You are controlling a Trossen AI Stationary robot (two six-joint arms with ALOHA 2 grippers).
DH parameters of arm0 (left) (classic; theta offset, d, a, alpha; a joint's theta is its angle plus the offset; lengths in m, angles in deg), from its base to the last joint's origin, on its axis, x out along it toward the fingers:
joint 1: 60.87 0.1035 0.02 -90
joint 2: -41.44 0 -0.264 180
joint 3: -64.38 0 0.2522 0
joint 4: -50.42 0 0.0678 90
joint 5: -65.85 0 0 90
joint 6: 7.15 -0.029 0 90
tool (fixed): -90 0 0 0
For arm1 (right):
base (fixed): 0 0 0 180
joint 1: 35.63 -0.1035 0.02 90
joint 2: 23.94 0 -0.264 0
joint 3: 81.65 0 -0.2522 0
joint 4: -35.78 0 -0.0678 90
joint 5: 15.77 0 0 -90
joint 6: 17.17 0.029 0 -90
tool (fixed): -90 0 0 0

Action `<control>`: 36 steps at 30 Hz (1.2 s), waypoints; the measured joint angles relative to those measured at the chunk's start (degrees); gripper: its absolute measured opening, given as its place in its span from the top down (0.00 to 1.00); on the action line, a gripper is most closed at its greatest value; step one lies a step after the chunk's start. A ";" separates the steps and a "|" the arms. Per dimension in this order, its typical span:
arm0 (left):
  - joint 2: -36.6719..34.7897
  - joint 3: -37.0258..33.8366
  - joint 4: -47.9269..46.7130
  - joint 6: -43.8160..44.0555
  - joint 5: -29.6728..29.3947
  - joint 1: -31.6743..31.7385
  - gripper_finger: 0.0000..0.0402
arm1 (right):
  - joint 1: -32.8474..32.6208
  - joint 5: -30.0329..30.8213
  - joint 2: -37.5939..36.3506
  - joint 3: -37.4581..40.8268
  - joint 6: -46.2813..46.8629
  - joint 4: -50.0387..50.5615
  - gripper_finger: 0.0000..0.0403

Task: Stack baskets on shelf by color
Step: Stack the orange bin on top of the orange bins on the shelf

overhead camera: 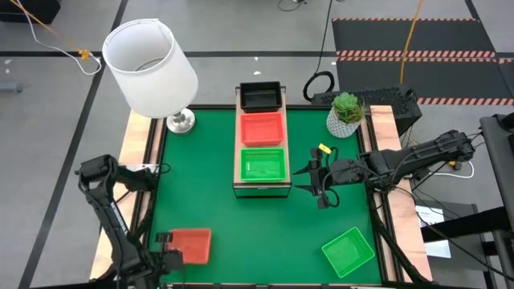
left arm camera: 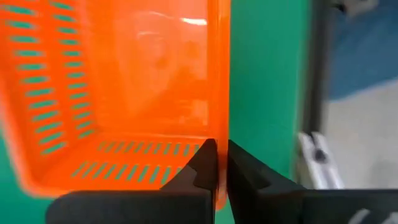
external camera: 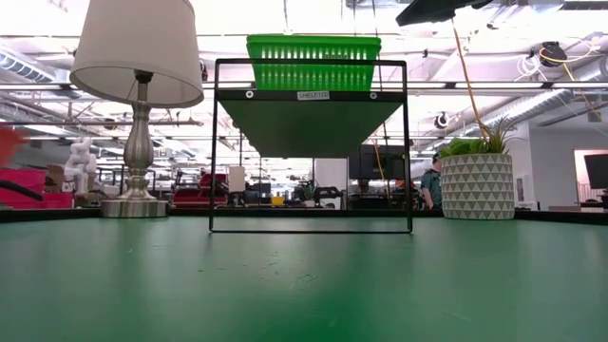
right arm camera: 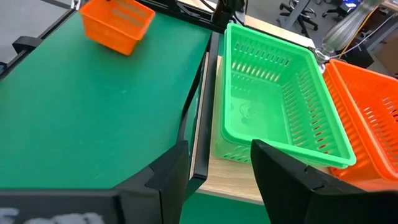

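Observation:
The shelf [overhead camera: 238, 144] stands mid-table with a black basket [overhead camera: 261, 96], an orange-red basket [overhead camera: 263, 128] and a green basket [overhead camera: 263, 164] in a row on top. In the low view, the green basket [external camera: 313, 62] sits on the shelf's frame [external camera: 312, 95]. My left gripper [overhead camera: 170, 246], near the table's near-left corner, is shut on another orange-red basket [overhead camera: 193, 244]. My right gripper [overhead camera: 320, 181] hovers open just right of the shelf's near end, beside the green basket [right arm camera: 273, 118]. A second green basket [overhead camera: 348, 250] rests on its bottom near the near-right corner. My left gripper has the orange-red basket by one side wall [left arm camera: 219, 134], close to a corner. One finger [left arm camera: 199, 168] is inside the basket and the other [left arm camera: 245, 171] outside. It comes from the table's left. The basket [right arm camera: 118, 22] looks tilted and raised off the cloth.
A white-shaded lamp [overhead camera: 152, 64] stands at the far-left corner and a potted plant [overhead camera: 347, 112] at the far-right. Pale wooden planks [overhead camera: 138, 160] line both sides of the green cloth. Open cloth lies between the shelf and the near edge.

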 joint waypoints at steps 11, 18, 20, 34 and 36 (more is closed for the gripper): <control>-10.89 8.34 -22.21 -7.77 -10.04 9.76 0.98 | 0.00 0.00 0.00 0.00 -0.70 0.38 0.58; -17.91 15.31 -25.30 -28.82 -21.19 19.79 0.98 | 0.02 -0.11 0.02 0.00 -0.86 1.29 0.58; -19.38 17.00 -25.29 -34.82 -22.70 23.44 0.98 | 0.02 -0.13 0.02 0.00 -1.81 1.31 0.58; -21.62 27.09 -23.21 -69.70 -23.25 49.62 0.97 | 0.52 -0.22 -0.54 0.00 -8.75 0.35 0.58; -21.57 28.54 -22.03 -73.72 -22.35 52.70 0.97 | 0.52 -0.22 -0.71 0.00 -8.78 0.33 0.58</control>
